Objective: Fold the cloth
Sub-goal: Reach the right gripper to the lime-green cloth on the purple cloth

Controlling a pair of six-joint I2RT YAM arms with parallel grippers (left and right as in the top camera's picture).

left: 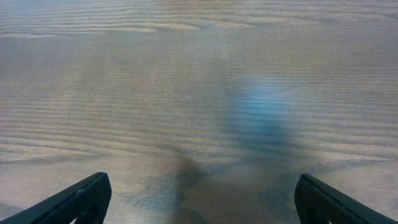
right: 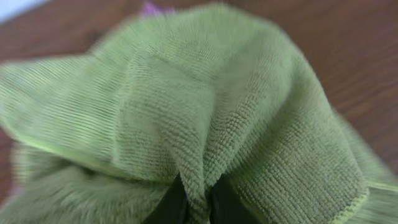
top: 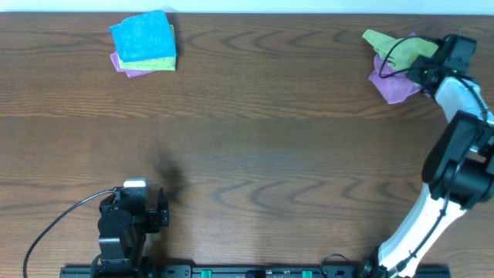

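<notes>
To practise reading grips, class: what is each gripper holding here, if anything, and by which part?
The right gripper pinches the green cloth by a bunched-up fold of fabric. The left gripper is open, holding nothing.

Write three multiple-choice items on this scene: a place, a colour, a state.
1. Where on the brown wooden table is the stack of folded cloths?
A. centre
B. far edge, left side
C. beside the left arm's base

2. What colour is the stack's top cloth?
A. red
B. white
C. blue

3. The right gripper is:
A. shut on the crumpled green microfibre cloth
B. open over bare wood
C. out of view

B: the overhead view shows it far left.
C: blue lies over green and purple layers.
A: the right wrist view shows the fingers pinching a green fold.
</notes>
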